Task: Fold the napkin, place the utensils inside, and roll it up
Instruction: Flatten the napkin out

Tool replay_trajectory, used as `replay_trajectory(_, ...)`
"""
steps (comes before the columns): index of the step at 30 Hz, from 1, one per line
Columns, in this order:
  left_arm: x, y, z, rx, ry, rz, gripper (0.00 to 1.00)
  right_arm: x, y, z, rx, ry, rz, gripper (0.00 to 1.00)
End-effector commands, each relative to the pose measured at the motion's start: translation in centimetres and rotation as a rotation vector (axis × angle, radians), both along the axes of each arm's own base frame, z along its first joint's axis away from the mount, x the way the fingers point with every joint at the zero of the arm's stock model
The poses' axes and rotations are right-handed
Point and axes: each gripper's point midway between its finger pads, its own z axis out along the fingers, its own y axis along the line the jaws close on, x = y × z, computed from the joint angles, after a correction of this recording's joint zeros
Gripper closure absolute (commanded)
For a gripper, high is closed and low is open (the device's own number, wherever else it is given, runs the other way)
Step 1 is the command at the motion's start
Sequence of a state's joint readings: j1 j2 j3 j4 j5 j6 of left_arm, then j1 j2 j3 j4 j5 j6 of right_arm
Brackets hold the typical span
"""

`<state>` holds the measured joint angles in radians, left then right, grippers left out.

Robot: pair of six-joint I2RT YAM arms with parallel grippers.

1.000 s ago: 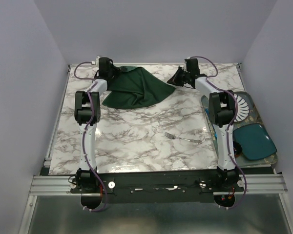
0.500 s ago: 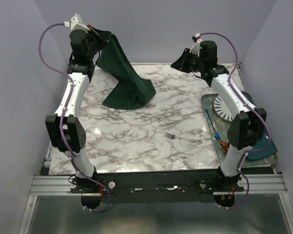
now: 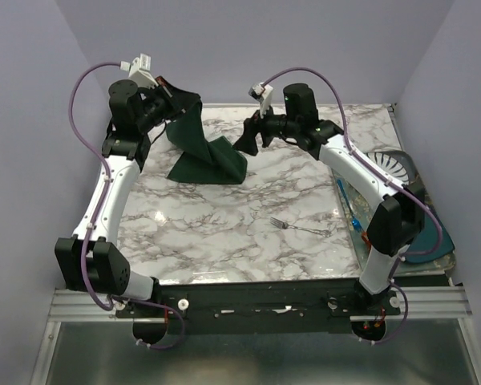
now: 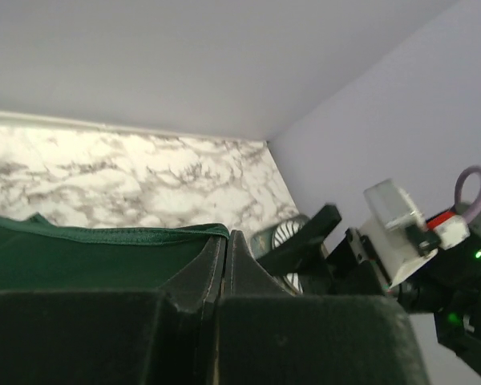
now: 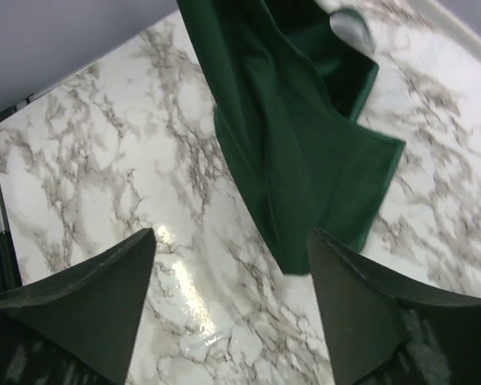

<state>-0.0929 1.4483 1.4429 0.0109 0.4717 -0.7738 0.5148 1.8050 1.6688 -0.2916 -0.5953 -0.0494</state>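
Left claw (image 3: 179,102) clamps the napkin (image 3: 202,151) by its top edge, dark green, draping in folds (bottom on the marble table (image 3: 224,233)); right claw (image 3: 247,138) gapes wide just beside it.

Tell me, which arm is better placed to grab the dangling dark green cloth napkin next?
The right, likely: the right gripper is open and empty beside the hanging dark green cloth napkin, while the left gripper is shut on its top edge.

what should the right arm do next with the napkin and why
Probably bring the open right gripper onto the napkin's hanging edge and close: the left gripper pinches one corner aloft and the rest droops bunched onto the table, with nothing holding the other side.
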Motion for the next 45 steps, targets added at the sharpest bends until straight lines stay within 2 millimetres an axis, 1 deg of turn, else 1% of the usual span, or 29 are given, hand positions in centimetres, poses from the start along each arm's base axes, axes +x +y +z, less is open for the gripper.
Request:
replay_trajectory(1, -5.0, -1.8, -1.0, 0.013, 0.042, -0.137, 1.0, -0.7, 2.9, 7.3, 0.083, -0.317, 0.158, 0.01)
replay_trajectory(3, -6.1, -2.6, -1.6, 0.0, 0.065, -0.177, 1.0, -1.4, 4.1, 7.6, 0.093, -0.364, 0.182, 0.0)
replay_trajectory(4, -6.6, -2.9, -2.2, -0.001, 0.072, -0.193, 1.0, -1.1, 4.5, 7.6, 0.109, -0.393, 0.172, 0.0)
replay_trajectory(6, -7.5, -3.8, -3.2, -0.002, 0.095, -0.222, 1.0, -1.5, 5.1, 7.9, 0.144, -0.389, 0.186, 0.01)
replay_trajectory(7, -7.9, -3.9, -4.1, -0.013, 0.121, -0.224, 1.0, -1.5, 5.6, 8.7, 0.195, -0.393, 0.195, 0.02)
replay_trajectory(8, -8.3, -4.2, -4.3, -0.022, 0.129, -0.231, 1.0, -1.7, 5.9, 8.8, 0.214, -0.38, 0.215, 0.04)
replay_trajectory(9, -8.6, -4.4, -4.5, -0.031, 0.134, -0.236, 1.0, -2.7, 6.5, 8.8, 0.236, -0.359, 0.268, 0.05)
replay_trajectory(10, -8.8, -4.6, -4.9, -0.045, 0.144, -0.241, 1.0, -3.0, 6.8, 8.9, 0.259, -0.331, 0.281, 0.09)
replay_trajectory(11, -9.0, -4.9, -5.0, -0.047, 0.148, -0.247, 1.0, -3.2, 7.3, 8.1, 0.263, -0.311, 0.293, 0.11)
replay_trajectory(12, -9.2, -5.2, -5.0, -0.05, 0.151, -0.256, 1.0, -3.4, 7.6, 7.9, 0.271, -0.304, 0.293, 0.12)
replay_trajectory(13, -9.3, -5.2, -5.2, -0.051, 0.157, -0.256, 1.0, -3.3, 7.9, 8.0, 0.3, -0.292, 0.278, 0.15)
replay_trajectory(14, -9.3, -5.3, -5.2, -0.053, 0.159, -0.26, 1.0, -3.2, 7.9, 7.0, 0.303, -0.268, 0.273, 0.17)
replay_trajectory(17, -9.7, -5.4, -4.9, -0.054, 0.15, -0.268, 1.0, -3.7, 8.3, 6.1, 0.321, -0.203, 0.296, 0.22)
replay_trajectory(18, -9.7, -5.3, -4.8, -0.054, 0.149, -0.265, 1.0, -4.0, 8.2, 5.1, 0.318, -0.167, 0.297, 0.22)
replay_trajectory(20, -9.8, -5.2, -4.7, -0.048, 0.145, -0.262, 1.0, -4.7, 8.0, 4.8, 0.346, -0.163, 0.299, 0.23)
replay_trajectory(21, -9.8, -5.2, -4.7, -0.042, 0.141, -0.256, 1.0, -5.4, 7.5, 3.7, 0.344, -0.142, 0.296, 0.23)
replay_trajectory(22, -9.7, -5.1, -4.9, -0.041, 0.15, -0.252, 1.0, -5.5, 7.3, 3.8, 0.357, -0.162, 0.289, 0.22)
replay_trajectory(24, -9.5, -5.0, -5.2, -0.037, 0.163, -0.238, 1.0, -5.7, 7.0, 3.5, 0.353, -0.169, 0.275, 0.17)
replay_trajectory(26, -9.4, -5.1, -5.8, -0.032, 0.182, -0.245, 1.0, -6.0, 6.7, 2.8, 0.338, -0.17, 0.279, 0.14)
replay_trajectory(30, -9.5, -5.4, -6.0, -0.044, 0.187, -0.267, 1.0, -5.4, 7.2, 1.8, 0.32, -0.149, 0.28, 0.14)
replay_trajectory(32, -9.8, -5.5, -5.7, -0.055, 0.187, -0.279, 1.0, -4.4, 7.7, 2.1, 0.327, -0.14, 0.263, 0.16)
replay_trajectory(35, -10.2, -5.5, -5.7, -0.064, 0.187, -0.279, 1.0, -3.9, 8.6, 2.6, 0.355, -0.109, 0.283, 0.19)
replay_trajectory(37, -10.3, -5.5, -5.8, -0.069, 0.188, -0.28, 1.0, -4.1, 9.2, 2.5, 0.375, -0.078, 0.3, 0.22)
replay_trajectory(38, -10.3, -5.5, -5.7, -0.072, 0.187, -0.284, 1.0, -4.3, 9.5, 2.3, 0.378, -0.067, 0.308, 0.24)
replay_trajectory(39, -10.3, -5.6, -5.8, -0.079, 0.193, -0.289, 1.0, -4.5, 9.6, 1.6, 0.379, -0.045, 0.314, 0.25)
replay_trajectory(40, -10.3, -5.7, -5.9, -0.083, 0.199, -0.294, 1.0, -4.7, 9.7, 1.6, 0.398, -0.036, 0.319, 0.27)
replay_trajectory(42, -10.3, -5.8, -6.1, -0.09, 0.211, -0.298, 1.0, -5.1, 9.7, 1.0, 0.401, -0.017, 0.326, 0.49)
replay_trajectory(44, -10.2, -5.8, -5.8, -0.092, 0.193, -0.302, 1.0, -5.6, 9.3, -0.2, 0.38, 0.04, 0.317, 0.9)
replay_trajectory(45, -10.0, -5.6, -5.8, -0.086, 0.187, -0.283, 0.94, -5.8, 9.0, -0.8, 0.364, 0.058, 0.305, 0.99)
